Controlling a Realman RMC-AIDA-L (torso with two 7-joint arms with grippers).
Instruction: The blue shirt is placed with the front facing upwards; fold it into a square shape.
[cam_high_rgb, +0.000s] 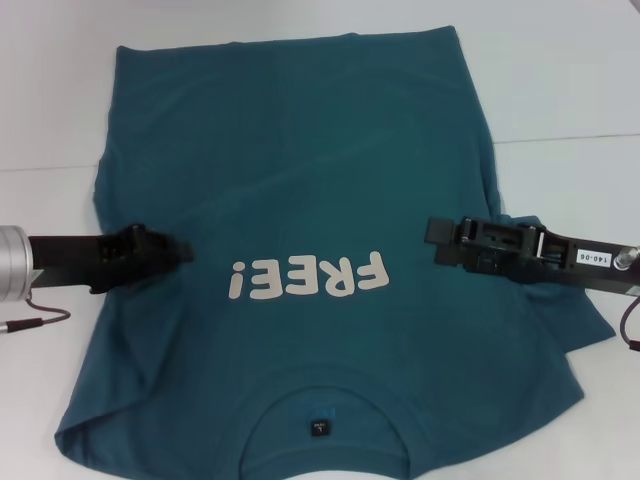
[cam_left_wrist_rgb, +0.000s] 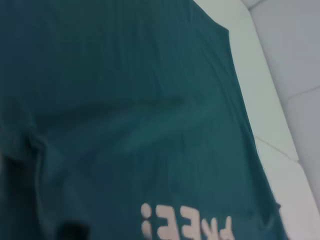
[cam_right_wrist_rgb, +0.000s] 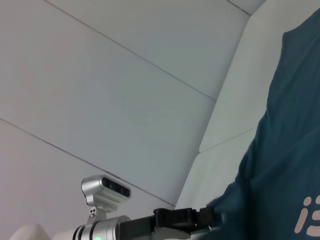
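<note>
The large dark teal-blue short-sleeved cotton T-shirt (cam_high_rgb: 300, 200) is spread front up over the middle of the white tabletop (cam_high_rgb: 560, 70), its collar with the small black label (cam_high_rgb: 318, 428) at the near edge and its hem towards the far edge, so its long axis runs from near to far. The cream block letters "FREE!" (cam_high_rgb: 305, 277) cross the chest between the two tools.

At the left side, the left gripper (cam_high_rgb: 165, 252) is reached in from the left edge of the tabletop and is seen over the shirt's left side seam, at chest height. Its fingers are nearly closed.

At the right side, the right gripper (cam_high_rgb: 445, 240) is reached in from the right edge and lies over the shirt's right side at the same height, near where the right sleeve spreads out. Its finger state cannot be told.

The two tools are thus set opposite each other across the shirt's width, each nearer to its own side seam and sleeve. Judged from this, each side would be taken by the arm on that side and folded inward towards the lettering, across the long axis.
</note>
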